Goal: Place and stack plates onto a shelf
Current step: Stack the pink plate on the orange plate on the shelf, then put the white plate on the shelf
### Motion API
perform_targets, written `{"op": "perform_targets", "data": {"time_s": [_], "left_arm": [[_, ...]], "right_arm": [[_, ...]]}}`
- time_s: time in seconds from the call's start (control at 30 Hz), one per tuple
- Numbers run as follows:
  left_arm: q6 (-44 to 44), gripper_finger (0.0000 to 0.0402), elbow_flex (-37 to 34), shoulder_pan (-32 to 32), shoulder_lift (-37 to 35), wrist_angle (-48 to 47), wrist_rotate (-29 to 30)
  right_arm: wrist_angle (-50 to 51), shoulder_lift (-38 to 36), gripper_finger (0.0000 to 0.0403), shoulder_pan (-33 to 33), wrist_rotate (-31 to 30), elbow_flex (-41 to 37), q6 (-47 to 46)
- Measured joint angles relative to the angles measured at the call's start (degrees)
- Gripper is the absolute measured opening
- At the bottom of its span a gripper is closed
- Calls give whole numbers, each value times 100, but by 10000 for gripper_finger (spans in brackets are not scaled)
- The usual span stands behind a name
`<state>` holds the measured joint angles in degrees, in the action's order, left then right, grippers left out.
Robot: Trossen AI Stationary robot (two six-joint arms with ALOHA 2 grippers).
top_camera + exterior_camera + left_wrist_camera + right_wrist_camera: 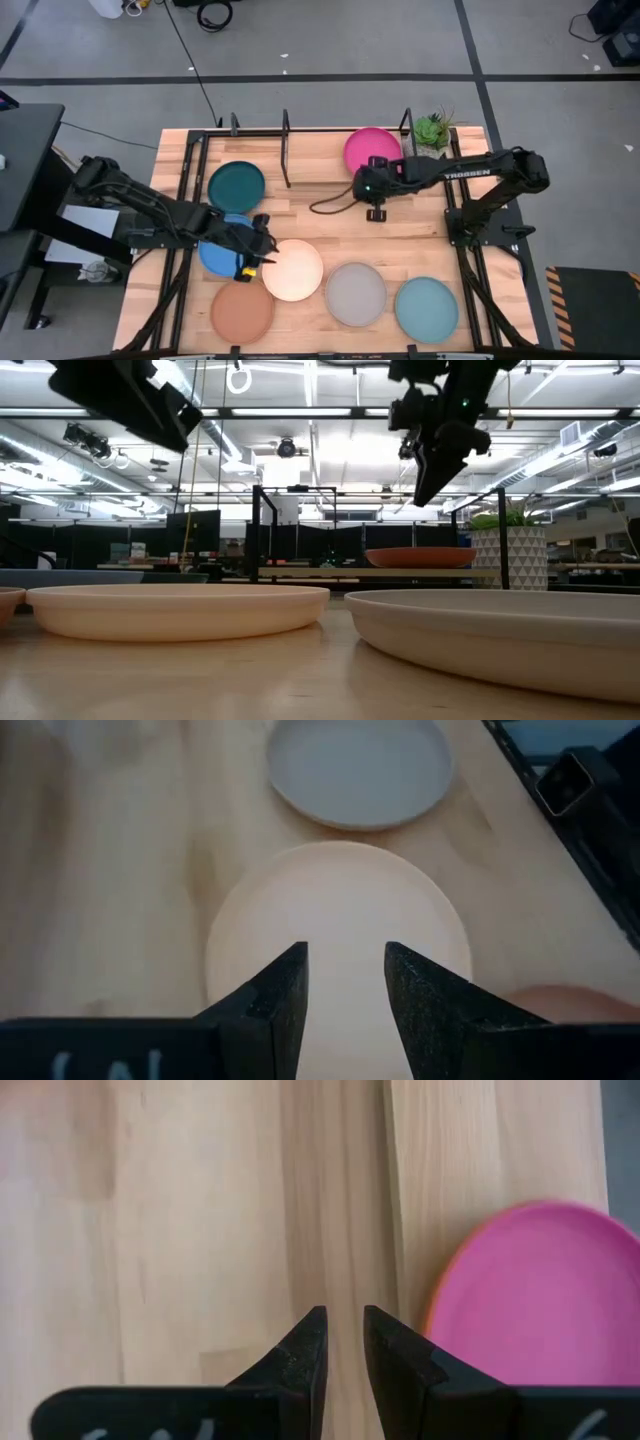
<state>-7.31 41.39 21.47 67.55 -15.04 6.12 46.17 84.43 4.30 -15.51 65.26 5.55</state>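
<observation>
Shelf (285,140): I logged magenta plate (372,148) over orange, teal (236,186) | six left on desk (330,225) | left hand (256,247) narrow over cream plate (292,269) | right hand (376,213) narrow, empty.

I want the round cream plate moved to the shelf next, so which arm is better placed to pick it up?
Left. Its end effector hangs open at the round matte cream plate's edge; the right end effector is empty near the magenta plate, farther off.
</observation>
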Motion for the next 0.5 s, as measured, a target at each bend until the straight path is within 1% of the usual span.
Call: {"op": "perform_targets", "data": {"time_s": [0.1, 0.23, 0.37, 0.5], "left_arm": [[-450, 142, 13, 109, 226, 216, 19], [-972, 142, 199, 244, 531, 125, 21], [-1320, 142, 524, 477, 951, 80, 36], [-1564, 142, 1073, 822, 1533, -155, 264]], "right_arm": [[-219, -109, 75, -160, -14, -134, -139], [-330, -131, 75, -356, -73, -197, -377], [-417, -115, 75, -576, -391, -197, -540], [-454, -128, 75, -850, -752, -197, -771]]}}
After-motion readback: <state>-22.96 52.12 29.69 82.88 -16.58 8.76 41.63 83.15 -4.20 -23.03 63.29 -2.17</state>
